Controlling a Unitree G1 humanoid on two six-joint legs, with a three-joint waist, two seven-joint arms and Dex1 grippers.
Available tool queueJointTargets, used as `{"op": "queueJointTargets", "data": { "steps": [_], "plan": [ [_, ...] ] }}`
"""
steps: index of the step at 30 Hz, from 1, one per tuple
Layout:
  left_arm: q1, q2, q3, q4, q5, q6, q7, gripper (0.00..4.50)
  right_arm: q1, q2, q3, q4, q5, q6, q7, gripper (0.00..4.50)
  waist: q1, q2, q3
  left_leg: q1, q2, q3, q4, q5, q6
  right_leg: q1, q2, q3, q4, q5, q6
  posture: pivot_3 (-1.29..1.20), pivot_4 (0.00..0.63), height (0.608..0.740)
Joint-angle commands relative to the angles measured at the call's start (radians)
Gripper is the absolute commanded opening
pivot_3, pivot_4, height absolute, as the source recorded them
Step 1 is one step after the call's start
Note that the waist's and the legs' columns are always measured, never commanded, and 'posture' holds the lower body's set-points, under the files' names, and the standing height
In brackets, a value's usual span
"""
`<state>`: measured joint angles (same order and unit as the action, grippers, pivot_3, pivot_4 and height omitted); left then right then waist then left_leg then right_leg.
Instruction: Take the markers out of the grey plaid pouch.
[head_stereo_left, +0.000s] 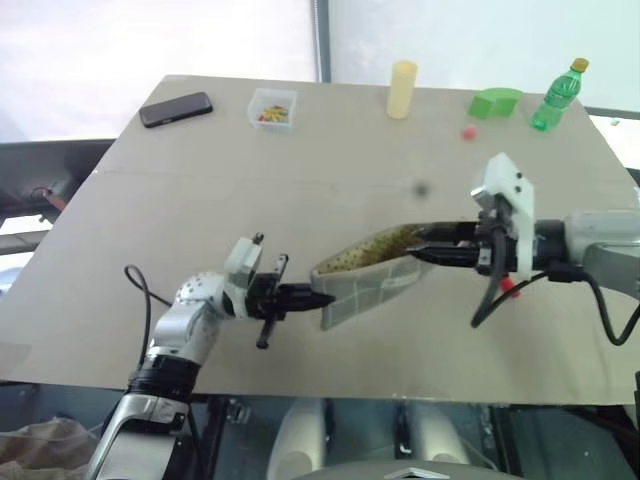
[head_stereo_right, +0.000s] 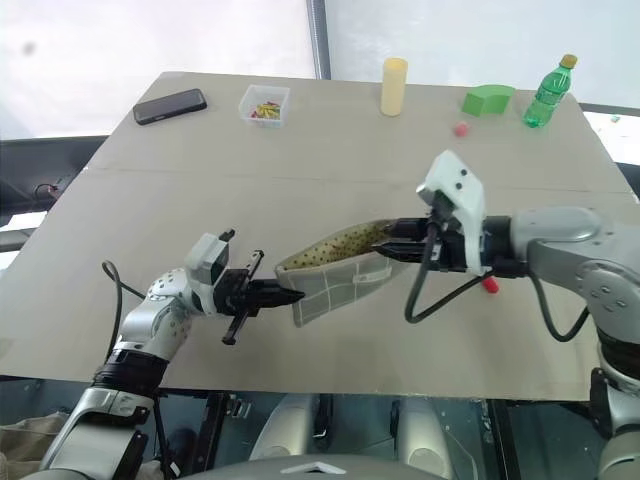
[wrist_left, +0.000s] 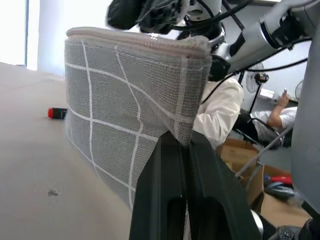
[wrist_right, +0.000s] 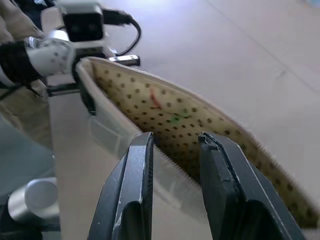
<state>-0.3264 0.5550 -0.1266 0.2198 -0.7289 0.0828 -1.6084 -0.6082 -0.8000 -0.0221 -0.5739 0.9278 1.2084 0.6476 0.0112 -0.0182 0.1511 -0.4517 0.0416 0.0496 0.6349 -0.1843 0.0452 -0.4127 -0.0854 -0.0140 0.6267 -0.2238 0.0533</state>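
Now, starting at your far left on the desk (head_stereo_left: 200, 200), a black phone (head_stereo_left: 176, 109) lies near the back corner, and just right of it stands a small clear tray (head_stereo_left: 272, 108) of coloured bits. Nearer you, your left claw (head_stereo_left: 318, 297) is pinched fully together on one end of the grey plaid pouch (head_stereo_left: 372, 287); in the left wrist view the two fingers (wrist_left: 165, 200) meet with the checked fabric caught between them. The pouch hangs in the air between your two arms, lifted off the desk, its mouth gaping so the yellowish dotted lining (head_stereo_left: 375, 247) faces up and back.

At the pouch's other end sits your right claw (head_stereo_left: 422, 245). Its fingers (wrist_right: 132, 195) stand partly apart and straddle the near edge of the opening, one finger outside the wall and the other over the lining. You cannot tell from these views whether they press on the fabric. Faint red and green marks (wrist_right: 162, 107) show on the lining inside; whether they are markers is too blurred to say.

Under your right wrist a small red object (head_stereo_left: 510, 288) lies on the desk. Along the back edge, moving right, you have a pale yellow cylinder (head_stereo_left: 402, 89), a tiny red ball (head_stereo_left: 468, 132), a green block (head_stereo_left: 495, 102) and a green bottle (head_stereo_left: 558, 96) with a yellow cap.
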Motion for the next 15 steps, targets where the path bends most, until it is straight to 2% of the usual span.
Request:
{"op": "queueJointTargets", "data": {
  "steps": [1, 3, 8, 15],
  "plan": [
    [0.014, 0.019, -0.022, -0.026, -0.007, -0.047, -0.006, 0.00, -0.018, -0.013, 0.080, 0.021, -0.089, -0.061, 0.017, 1.44, 0.000, 0.000, 0.000, 0.000, 0.000, 0.000, 0.000, 0.000, 0.000, 0.000, 0.000, 0.000, 0.000, 0.000, 0.000, 0.00, 0.150, 0.740],
    [0.022, 0.020, -0.026, -0.032, -0.011, -0.053, -0.006, 0.00, -0.031, -0.046, 0.178, 0.030, -0.185, -0.123, 0.054, 1.44, 0.000, 0.000, 0.000, 0.000, 0.000, 0.000, 0.000, 0.000, 0.000, 0.000, 0.000, 0.000, 0.000, 0.000, 0.000, 0.00, 0.150, 0.740],
    [0.020, 0.007, -0.022, -0.025, -0.018, -0.048, -0.006, 0.00, -0.045, -0.152, 0.542, 0.051, -0.629, -0.521, 0.218, 1.44, -0.003, 0.001, 0.000, 0.000, -0.001, 0.000, 0.000, 0.000, 0.000, -0.002, 0.001, 0.000, 0.000, 0.000, 0.000, 0.00, 0.150, 0.740],
    [-0.007, -0.022, -0.021, 0.010, -0.009, -0.047, -0.006, 0.00, -0.072, -0.073, 0.642, 0.191, -0.859, -0.753, 0.302, 1.44, -0.004, 0.000, 0.000, 0.001, -0.001, 0.001, 0.002, 0.000, 0.000, -0.001, 0.003, 0.000, 0.001, 0.000, 0.000, 0.00, 0.150, 0.740]
  ]
}}
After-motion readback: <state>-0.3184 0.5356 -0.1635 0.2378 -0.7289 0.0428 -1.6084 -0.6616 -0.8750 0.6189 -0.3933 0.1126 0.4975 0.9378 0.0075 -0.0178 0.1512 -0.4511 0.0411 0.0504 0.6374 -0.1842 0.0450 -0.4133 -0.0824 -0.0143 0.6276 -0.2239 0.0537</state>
